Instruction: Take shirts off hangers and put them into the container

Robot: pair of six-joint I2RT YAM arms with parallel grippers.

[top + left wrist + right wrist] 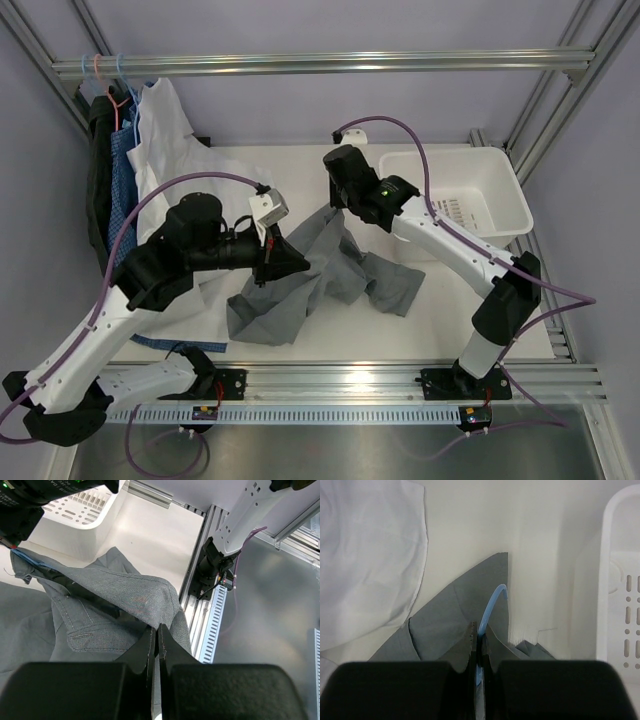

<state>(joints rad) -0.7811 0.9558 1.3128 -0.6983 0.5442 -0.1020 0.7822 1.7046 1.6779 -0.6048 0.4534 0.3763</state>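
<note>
Grey shirt [320, 285]: crumpled on the table just left of the container [500, 190], wholly outside it.
Container: its slotted base shows in the top and left wrist views.
Left gripper [156, 630]: jaws closed, pinching a raised fold on the shirt's side far from the container.
Right gripper [479, 630]: jaws clamped on the hanger's hook, at the shirt's end nearest the container.
Hanger [492, 602]: light blue; only the hook shows, the rest lies under cloth.
Risk: if the arms pull apart while the hanger's shoulders catch inside the collar, the thin hook could slide from the right jaws, or the fold from the left.
Views: both wrist views show the hanger; only the left wrist view shows the pinch.
</note>
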